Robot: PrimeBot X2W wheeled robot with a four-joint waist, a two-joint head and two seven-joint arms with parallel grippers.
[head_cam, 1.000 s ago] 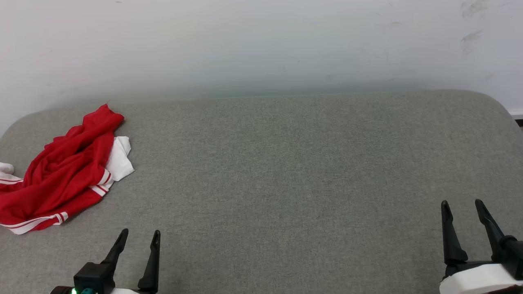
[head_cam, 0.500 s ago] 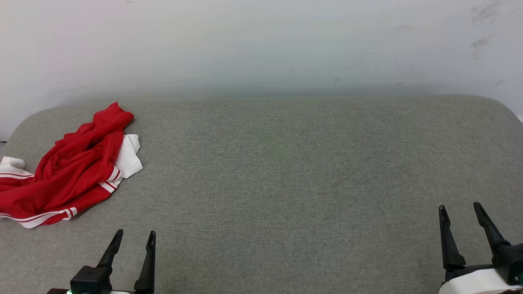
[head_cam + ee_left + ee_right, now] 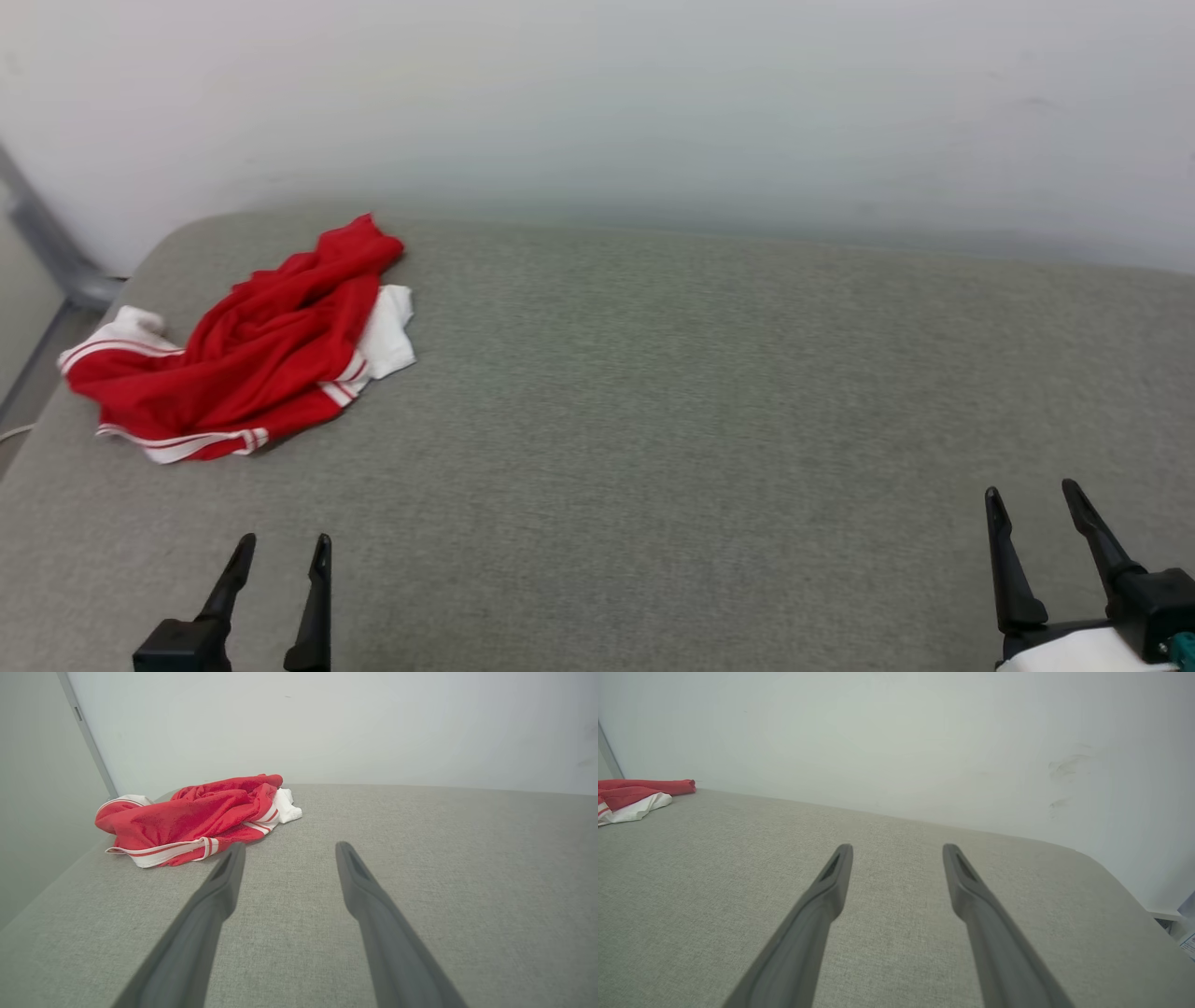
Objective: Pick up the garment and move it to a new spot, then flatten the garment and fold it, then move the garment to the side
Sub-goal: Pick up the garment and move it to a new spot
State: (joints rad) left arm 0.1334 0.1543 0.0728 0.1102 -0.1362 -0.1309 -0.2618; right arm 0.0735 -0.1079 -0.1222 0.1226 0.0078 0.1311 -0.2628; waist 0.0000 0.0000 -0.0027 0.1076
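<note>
Nearest the camera, the robot's left pincer (image 3: pixel 284 543) hangs low over the grey fabric-covered desk (image 3: pixel 653 420), its two dark fingers spread wide with nothing between them; at the lower right the right pincer (image 3: pixel 1030 492) stands just as wide and just as empty, fingers pointing toward the back wall; both are clear of the cloth surface, which stretches bare between them. Farther back and to the left, well apart from the left pincer and ahead of it, the shirt (image 3: pixel 271 355) lies in a crumpled heap near the desk's rounded far-left corner; red folds are bunched on top, a white sleeve pokes out on the heap's right side, and red-and-white striped trim shows along its near edge. Behind the desk rises a pale wall (image 3: pixel 653 93), faintly scuffed toward the right.
</note>
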